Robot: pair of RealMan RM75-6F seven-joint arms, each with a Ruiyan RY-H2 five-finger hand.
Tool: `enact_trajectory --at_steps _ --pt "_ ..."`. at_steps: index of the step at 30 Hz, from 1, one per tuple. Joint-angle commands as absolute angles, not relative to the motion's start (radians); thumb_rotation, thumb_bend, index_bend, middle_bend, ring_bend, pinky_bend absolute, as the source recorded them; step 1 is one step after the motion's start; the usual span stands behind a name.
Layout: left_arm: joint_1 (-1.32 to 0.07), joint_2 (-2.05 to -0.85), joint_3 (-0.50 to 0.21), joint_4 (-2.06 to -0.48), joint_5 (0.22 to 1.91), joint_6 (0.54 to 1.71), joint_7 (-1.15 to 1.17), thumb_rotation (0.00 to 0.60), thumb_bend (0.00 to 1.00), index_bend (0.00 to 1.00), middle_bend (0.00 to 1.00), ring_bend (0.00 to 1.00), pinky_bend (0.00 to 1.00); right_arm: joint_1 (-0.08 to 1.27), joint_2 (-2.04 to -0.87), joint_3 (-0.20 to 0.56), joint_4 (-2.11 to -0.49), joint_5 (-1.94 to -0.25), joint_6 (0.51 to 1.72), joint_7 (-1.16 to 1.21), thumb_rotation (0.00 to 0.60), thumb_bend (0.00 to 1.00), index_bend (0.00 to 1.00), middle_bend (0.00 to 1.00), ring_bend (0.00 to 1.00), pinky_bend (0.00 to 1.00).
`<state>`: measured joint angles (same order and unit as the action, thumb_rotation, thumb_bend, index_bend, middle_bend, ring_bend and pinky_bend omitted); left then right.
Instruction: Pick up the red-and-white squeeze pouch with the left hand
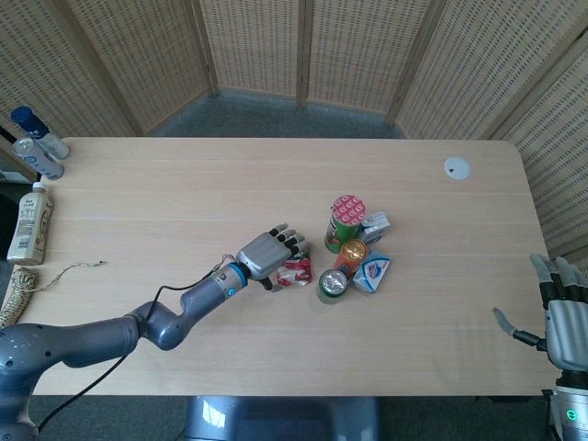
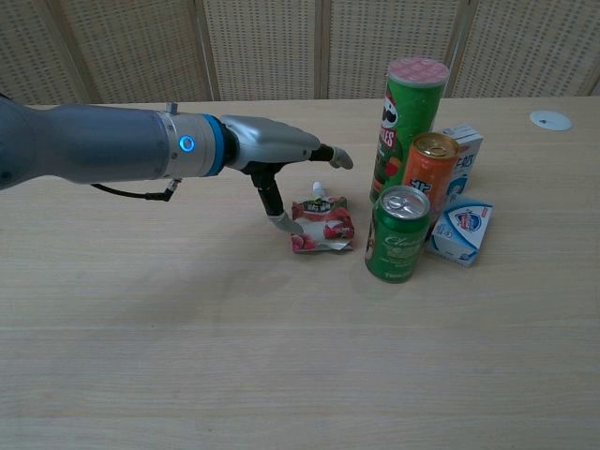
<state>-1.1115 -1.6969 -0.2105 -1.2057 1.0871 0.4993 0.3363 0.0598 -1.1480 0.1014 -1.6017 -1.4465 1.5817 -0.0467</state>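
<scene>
Left hand point(image 2: 272, 150): fingers apart, holding nothing, above pouch | red-and-white squeeze pouch point(image 2: 323, 225): flat on tabletop point(image 2: 187, 328) beneath fingers, thumb at its near edge | risk: flat pouch may slip from closing fingers; green can point(image 2: 396, 232) just beyond fingertips may topple | right hand point(image 1: 568, 317): fingers apart, idle.

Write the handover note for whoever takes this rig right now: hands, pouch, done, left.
Left hand: open, fingers spread, hovering over the red-and-white squeeze pouch; thumb down at the pouch's left edge, contact unclear.
Right hand: open, holding nothing, at the table's right edge.
Pouch: flat on the table, just left of the green can; orange can and green tube stand behind that.
Done: reach to the pouch.
Left: close on it, lift, avoid the cans.
</scene>
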Motion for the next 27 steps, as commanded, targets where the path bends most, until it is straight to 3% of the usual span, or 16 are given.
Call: enact_trajectory --at_steps 1,27 --pt "-1.153 -1.743 -0.198 -1.147 1.066 0.468 0.339 0.496 0.27 0.0 0.0 0.0 0.0 0.053 -1.146 0.102 -1.598 -1.442 1.586 -0.041 0.261 0.27 0.0 0.13 0.0 0.0" --pt "-1.227 -1.955 -0.158 -0.811 1.066 0.439 0.289 0.504 0.27 0.03 0.0 0.0 0.0 0.001 -1.135 0.113 -1.593 -1.422 1.61 -0.007 0.261 0.27 0.0 0.13 0.0 0.0"
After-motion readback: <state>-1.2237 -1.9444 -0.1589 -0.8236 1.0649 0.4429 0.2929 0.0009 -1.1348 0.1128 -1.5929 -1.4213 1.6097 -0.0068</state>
